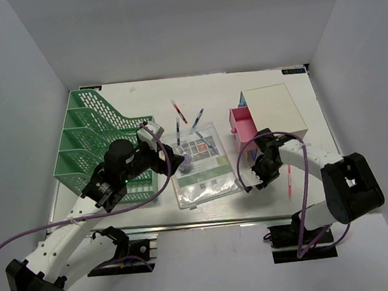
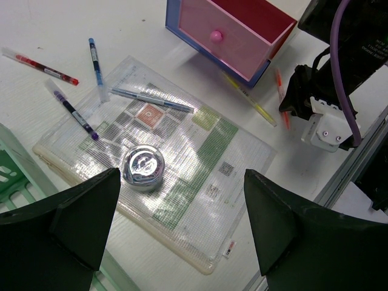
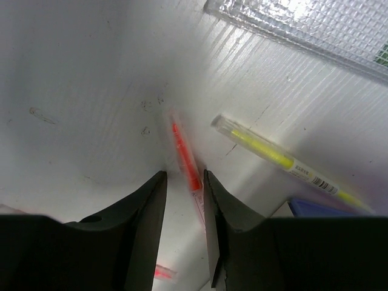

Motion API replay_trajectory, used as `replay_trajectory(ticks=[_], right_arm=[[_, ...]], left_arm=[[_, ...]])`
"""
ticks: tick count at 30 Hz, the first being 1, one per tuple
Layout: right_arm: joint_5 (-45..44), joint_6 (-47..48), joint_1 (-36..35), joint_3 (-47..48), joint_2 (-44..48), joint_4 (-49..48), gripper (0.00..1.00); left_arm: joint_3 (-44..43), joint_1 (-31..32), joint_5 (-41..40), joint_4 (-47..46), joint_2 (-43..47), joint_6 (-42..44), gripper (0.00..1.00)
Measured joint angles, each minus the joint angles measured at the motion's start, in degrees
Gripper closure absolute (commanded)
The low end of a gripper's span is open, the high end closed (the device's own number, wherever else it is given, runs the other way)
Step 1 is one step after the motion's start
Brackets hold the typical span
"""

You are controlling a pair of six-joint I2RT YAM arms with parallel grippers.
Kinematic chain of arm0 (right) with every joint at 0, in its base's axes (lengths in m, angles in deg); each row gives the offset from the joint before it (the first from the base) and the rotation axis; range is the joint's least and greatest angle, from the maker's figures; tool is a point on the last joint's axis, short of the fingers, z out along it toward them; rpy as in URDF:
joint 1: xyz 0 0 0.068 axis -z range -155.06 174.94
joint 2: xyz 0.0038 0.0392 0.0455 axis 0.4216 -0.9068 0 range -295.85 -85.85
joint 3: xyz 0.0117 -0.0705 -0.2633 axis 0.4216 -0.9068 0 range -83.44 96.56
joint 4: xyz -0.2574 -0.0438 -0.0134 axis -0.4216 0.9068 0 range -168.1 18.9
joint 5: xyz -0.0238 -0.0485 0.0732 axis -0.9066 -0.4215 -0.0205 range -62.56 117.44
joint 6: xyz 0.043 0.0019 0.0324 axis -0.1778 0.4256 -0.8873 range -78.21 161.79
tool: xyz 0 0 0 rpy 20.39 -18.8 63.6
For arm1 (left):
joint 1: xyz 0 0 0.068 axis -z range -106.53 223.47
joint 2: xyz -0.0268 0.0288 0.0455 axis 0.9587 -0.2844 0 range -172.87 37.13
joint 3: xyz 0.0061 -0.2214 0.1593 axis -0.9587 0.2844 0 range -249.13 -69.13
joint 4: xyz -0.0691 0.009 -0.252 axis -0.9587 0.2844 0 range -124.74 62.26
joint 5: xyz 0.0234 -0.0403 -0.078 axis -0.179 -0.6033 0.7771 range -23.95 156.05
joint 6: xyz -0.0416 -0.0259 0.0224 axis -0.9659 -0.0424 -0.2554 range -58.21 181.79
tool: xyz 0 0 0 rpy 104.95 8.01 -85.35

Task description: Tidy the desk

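Observation:
The white desk (image 1: 155,97) holds scattered stationery. My right gripper (image 3: 184,174) points down at it in front of the open pink drawer (image 1: 242,123). Its jaws stand narrowly apart on either side of an orange-red pen (image 3: 185,154), which lies flat and touches the right finger. A yellow highlighter (image 3: 273,154) lies just beyond. My left gripper (image 2: 182,182) hangs wide open and holds nothing above a clear mesh pouch (image 2: 200,182). A round metal tin (image 2: 143,167) rests on that pouch.
A green mesh file rack (image 1: 98,144) stands at the left. A white drawer box (image 1: 273,110) is at the right. Red (image 2: 45,65), blue (image 2: 94,57) and purple (image 2: 73,112) pens lie beyond the pouch, and one more pen (image 2: 151,100) lies on it. The aluminium rail (image 1: 208,222) runs along the near edge.

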Motion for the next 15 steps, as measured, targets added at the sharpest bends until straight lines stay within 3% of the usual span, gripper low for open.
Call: replay_trajectory(ticks=[12, 15], right_arm=[[-1.14, -4.74, -0.66, -0.83, 0.57, -0.61, 0.7], [-1.29, -5.6, -0.81, -1.2, 0.94, -0.63, 0.83]], left_arm=[[0.22, 0.0, -0.07, -0.02, 0.15, 0.0, 0.07], [0.26, 0.0, -0.28, -0.02, 0.15, 0.0, 0.07]])
